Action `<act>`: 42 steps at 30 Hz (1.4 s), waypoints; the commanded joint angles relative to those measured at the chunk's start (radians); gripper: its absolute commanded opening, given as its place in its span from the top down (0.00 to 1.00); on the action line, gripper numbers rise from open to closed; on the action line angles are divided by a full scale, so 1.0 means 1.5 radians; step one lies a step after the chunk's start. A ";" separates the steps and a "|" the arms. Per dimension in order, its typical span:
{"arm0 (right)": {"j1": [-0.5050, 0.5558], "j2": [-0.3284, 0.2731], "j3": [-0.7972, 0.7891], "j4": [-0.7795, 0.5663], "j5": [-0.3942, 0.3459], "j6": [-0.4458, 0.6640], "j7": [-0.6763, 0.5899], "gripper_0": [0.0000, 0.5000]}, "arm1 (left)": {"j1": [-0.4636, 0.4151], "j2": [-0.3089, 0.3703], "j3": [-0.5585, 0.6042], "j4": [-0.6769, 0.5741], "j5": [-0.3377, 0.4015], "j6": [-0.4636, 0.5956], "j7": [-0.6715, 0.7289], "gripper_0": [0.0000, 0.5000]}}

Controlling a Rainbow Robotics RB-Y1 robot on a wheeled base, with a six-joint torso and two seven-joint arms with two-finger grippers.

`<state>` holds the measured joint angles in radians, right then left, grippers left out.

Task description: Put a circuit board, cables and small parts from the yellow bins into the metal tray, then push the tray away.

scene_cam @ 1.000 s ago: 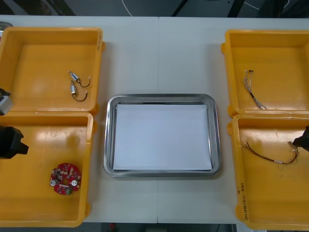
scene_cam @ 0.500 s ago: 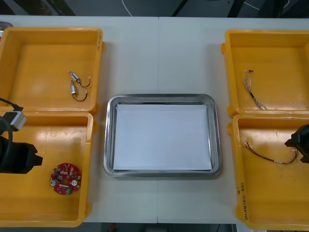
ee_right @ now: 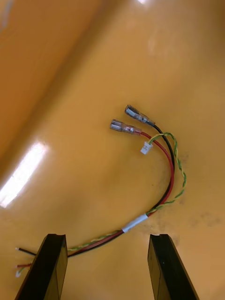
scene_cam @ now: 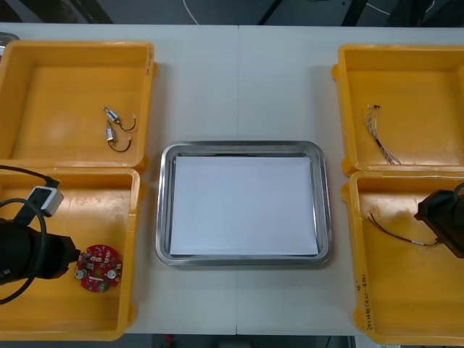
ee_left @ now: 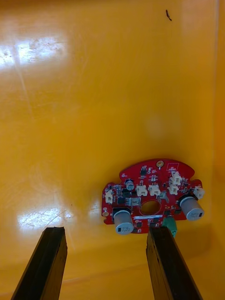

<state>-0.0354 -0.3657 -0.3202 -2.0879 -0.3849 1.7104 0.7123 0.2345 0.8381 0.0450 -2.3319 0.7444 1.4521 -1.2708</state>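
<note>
Board (ee_left: 150, 201): one, stiff, light and easily damaged on its raised parts, lying flat in the near left bin (scene_cam: 72, 312) just beyond the left gripper (ee_left: 105, 232), whose jaws are apart; best pinched across the rim. Red and yellow cable (ee_right: 164, 183): one, limp and light, in the near right bin (scene_cam: 406, 304) under the right gripper (ee_right: 107, 236), jaws apart too; the white sleeve looks the surest hold. Also counted: one thin cable (scene_cam: 381, 136) far right, two small metal parts (scene_cam: 110, 133) far left, four bins, one tray (scene_cam: 243, 147) between them.

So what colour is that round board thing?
The circuit board is red; the left wrist view shows it best.
</note>
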 commanded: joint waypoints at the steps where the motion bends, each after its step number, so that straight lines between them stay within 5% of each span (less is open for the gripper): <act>1: -0.011 0.021 0.012 0.016 0.009 -0.017 -0.083 0.00 | 0.031 0.017 -0.037 -0.023 -0.044 -0.025 -0.049 0.00; 16: -0.010 0.025 0.029 0.053 0.018 -0.040 -0.173 0.00 | 0.054 0.010 -0.110 -0.022 -0.136 -0.065 -0.033 0.00; 42: -0.010 0.040 0.034 0.092 0.017 -0.051 -0.242 0.00 | 0.057 0.008 -0.161 -0.014 -0.194 -0.087 -0.008 0.00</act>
<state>-0.0357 -0.3183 -0.2869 -1.9561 -0.3660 1.6477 0.4206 0.2987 0.8381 -0.1755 -2.3321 0.4654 1.3384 -1.2707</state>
